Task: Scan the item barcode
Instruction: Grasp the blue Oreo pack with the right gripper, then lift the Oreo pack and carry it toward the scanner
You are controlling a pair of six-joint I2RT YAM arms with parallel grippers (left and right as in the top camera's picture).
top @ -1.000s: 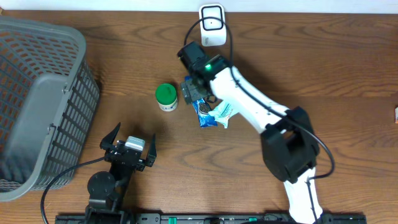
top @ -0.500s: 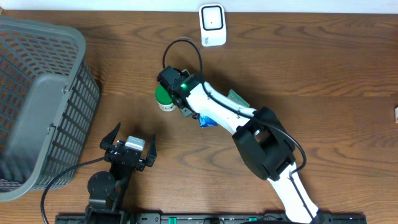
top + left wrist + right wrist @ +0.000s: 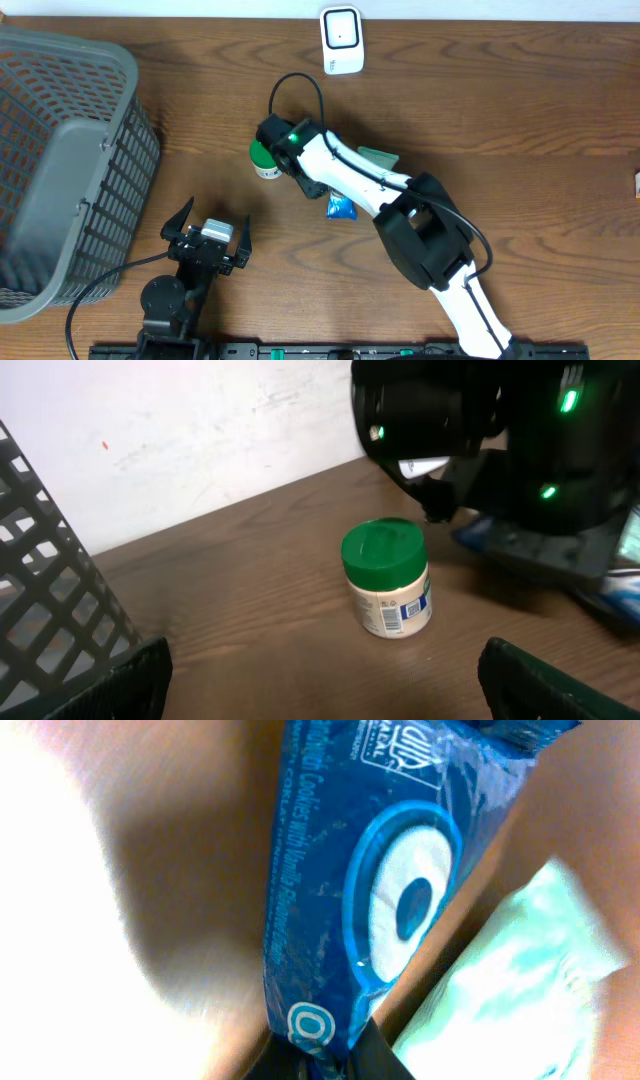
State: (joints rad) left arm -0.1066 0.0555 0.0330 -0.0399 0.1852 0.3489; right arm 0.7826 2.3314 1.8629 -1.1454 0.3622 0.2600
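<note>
A blue cookie packet (image 3: pixel 380 890) fills the right wrist view, and my right gripper (image 3: pixel 330 1058) is shut on its lower end. From overhead the packet (image 3: pixel 340 207) peeks out below the right arm, with the right gripper (image 3: pixel 322 192) at its far end. The white barcode scanner (image 3: pixel 341 40) stands at the table's far edge. My left gripper (image 3: pixel 207 240) rests near the front, open and holding nothing; its dark fingers (image 3: pixel 560 680) frame the bottom of the left wrist view.
A green-lidded white jar (image 3: pixel 265 158) stands just left of the right wrist; its label barcode (image 3: pixel 388 615) shows in the left wrist view. A mint-green packet (image 3: pixel 378 156) lies beside the arm. A grey mesh basket (image 3: pixel 60 160) fills the left side.
The right arm swung left toward the jar and its gripper shut on the blue packet. The packet shifted toward the front, apart from the mint-green one. The left arm stayed still.
</note>
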